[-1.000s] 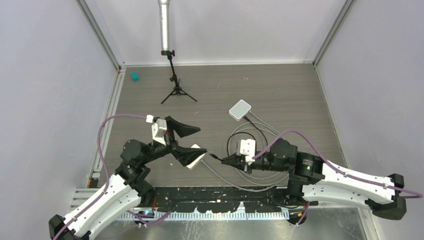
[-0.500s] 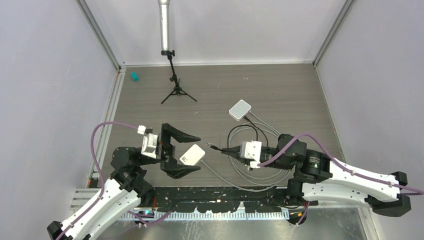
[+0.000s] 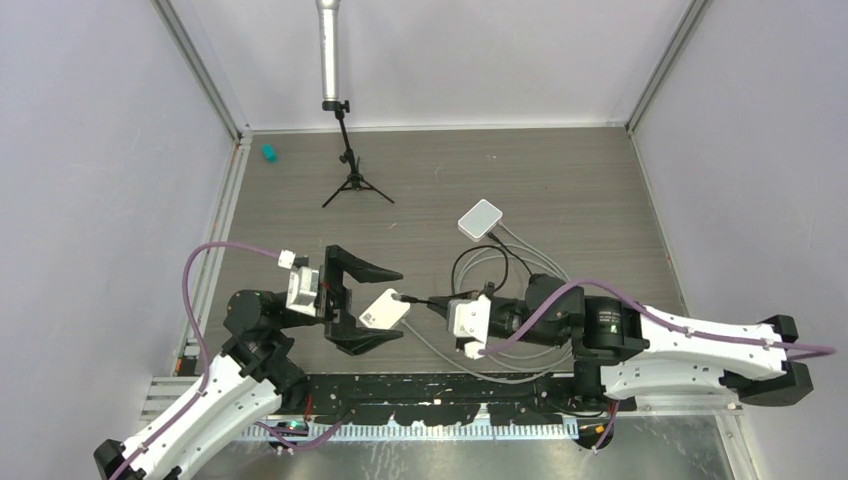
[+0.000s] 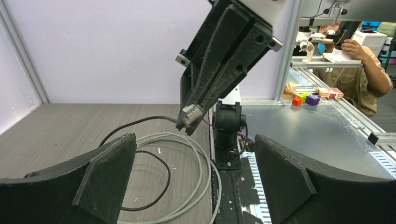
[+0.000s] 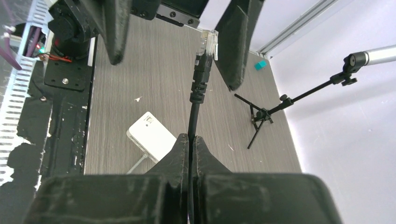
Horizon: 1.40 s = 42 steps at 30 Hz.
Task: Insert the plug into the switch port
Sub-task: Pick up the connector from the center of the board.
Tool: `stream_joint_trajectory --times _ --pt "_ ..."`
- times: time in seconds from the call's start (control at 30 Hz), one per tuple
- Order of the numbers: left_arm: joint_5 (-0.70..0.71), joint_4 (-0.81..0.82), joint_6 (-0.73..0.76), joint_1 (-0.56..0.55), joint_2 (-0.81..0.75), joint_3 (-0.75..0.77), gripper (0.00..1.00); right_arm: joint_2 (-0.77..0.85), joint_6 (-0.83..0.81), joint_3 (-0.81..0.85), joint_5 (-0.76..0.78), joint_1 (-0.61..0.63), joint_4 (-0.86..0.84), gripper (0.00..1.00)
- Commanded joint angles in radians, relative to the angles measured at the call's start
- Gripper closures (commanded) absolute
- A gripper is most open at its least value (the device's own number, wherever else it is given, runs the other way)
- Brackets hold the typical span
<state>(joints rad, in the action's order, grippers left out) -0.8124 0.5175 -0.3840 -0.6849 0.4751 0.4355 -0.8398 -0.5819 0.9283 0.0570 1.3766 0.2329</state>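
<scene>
- Grey, wood-grained tabletop (image 3: 580, 180) carries a white switch box (image 3: 383, 311) lying flat near the front edge. A grey cable (image 3: 432, 348) runs from the box toward the right arm's side.
- The left pincer (image 3: 398, 303) is spread wide and holds nothing.
- From above, its two black fingers (image 3: 365, 266) bracket the switch box, one on the far side and one on the near side. In the right wrist view they hang above the tabletop and do not rest on the box.
- The right pincer (image 5: 190, 140) is clamped tight on a thin black cable (image 5: 197, 88), gripping it a little behind the plug (image 5: 208, 39).
- The plug is clear plastic with a black boot. It is held in the air pointing at the left pincer, with its tip between that pincer's two fingers.
- From above, the plug's tip shows just at the right edge of the switch box. The right wrist view shows the box lower down on the tabletop, apart from the plug, so the plug sits in no port.
- Which face of the box carries the port cannot be made out.
- Cable loops (image 4: 163, 136), grey and black, lie on the tabletop under the right arm.
- A second white box (image 3: 480, 218) lies farther back, well apart, with a grey and a black cable joined to it.
- A small black tripod (image 3: 352, 180) stands toward the back left, and a teal object (image 3: 268, 152) lies by the left rail.
</scene>
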Motion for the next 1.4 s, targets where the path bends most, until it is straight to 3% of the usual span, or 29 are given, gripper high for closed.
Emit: stream_joint_trajectory --times 0.0,0.17,0.3,0.5,0.77,1.37 --pt "0.004 -0.01 0.029 0.004 -0.019 0.026 0.0 -0.04 -0.088 0.079 0.236 0.127 -0.008 0.99" --pt "-0.006 -0.016 0.022 0.004 -0.036 0.023 0.0 -0.131 -0.186 0.114 0.518 0.273 -0.006 1.0" --pt "-0.02 -0.016 -0.006 0.004 -0.047 0.027 0.02 -0.174 -0.221 0.137 0.622 0.32 -0.017 1.0" --pt "-0.023 -0.055 -0.031 0.003 -0.089 0.019 0.06 -0.19 -0.222 0.145 0.636 0.332 -0.043 1.0" --pt "-0.002 -0.097 -0.029 0.004 -0.121 0.021 0.24 -0.208 -0.2 0.157 0.645 0.332 -0.037 1.0" --pt "-0.018 -0.096 -0.018 0.004 -0.111 0.024 0.29 -0.228 -0.138 0.175 0.627 0.332 0.017 1.0"
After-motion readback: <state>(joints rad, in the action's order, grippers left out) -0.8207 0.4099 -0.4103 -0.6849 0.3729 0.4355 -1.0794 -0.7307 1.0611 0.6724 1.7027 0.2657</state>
